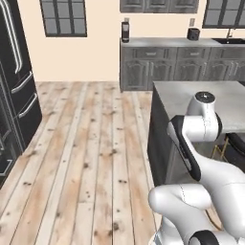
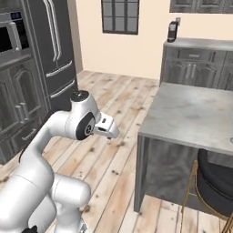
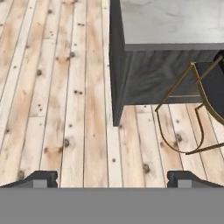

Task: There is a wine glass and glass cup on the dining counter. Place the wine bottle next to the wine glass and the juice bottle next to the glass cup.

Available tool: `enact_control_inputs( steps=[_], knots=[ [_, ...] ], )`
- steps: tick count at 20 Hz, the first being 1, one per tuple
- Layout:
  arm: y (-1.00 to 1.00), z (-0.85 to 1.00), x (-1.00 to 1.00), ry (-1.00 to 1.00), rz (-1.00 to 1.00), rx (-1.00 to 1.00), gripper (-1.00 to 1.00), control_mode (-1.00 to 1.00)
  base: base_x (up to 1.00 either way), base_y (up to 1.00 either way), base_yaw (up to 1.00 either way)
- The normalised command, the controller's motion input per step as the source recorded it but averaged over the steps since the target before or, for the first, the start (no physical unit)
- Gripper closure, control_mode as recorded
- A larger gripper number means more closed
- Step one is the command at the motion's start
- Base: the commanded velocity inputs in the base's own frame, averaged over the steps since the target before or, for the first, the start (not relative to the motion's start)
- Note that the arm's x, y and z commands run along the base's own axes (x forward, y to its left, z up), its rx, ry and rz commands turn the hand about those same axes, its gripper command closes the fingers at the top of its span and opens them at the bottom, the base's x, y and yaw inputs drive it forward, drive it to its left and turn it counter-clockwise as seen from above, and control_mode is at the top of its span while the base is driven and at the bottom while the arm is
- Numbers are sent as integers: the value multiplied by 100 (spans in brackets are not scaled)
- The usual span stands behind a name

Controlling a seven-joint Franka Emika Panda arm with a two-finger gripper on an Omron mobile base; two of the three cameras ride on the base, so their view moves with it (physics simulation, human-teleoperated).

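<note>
The gripper, seen in the hand view, stands released, its two dark fingertips spread wide and holding nothing, above the plank floor. Ahead of it lies the end of the dining counter, a grey-white marble top on a dark base, with a gold-framed stool tucked at its side. In the left base view the white arm rises beside the counter's near end; in the right base view the marble top is bare except for the edge of a glass object at the picture's right edge. Dark cabinets line the far wall
</note>
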Motion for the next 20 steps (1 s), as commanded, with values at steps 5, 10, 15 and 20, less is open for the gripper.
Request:
enact_control_inputs(
  steps=[5, 10, 15, 20],
  knots=[
    [0, 0, 0, 0, 0, 0, -100, 100, 80, 41, -25],
    [0, 0, 0, 0, 0, 0, -100, 100, 83, 38, -24],
    [0, 0, 0, 0, 0, 0, -100, 100, 78, 46, -20],
    [0, 0, 0, 0, 0, 0, -100, 100, 77, 51, -14]
  ],
)
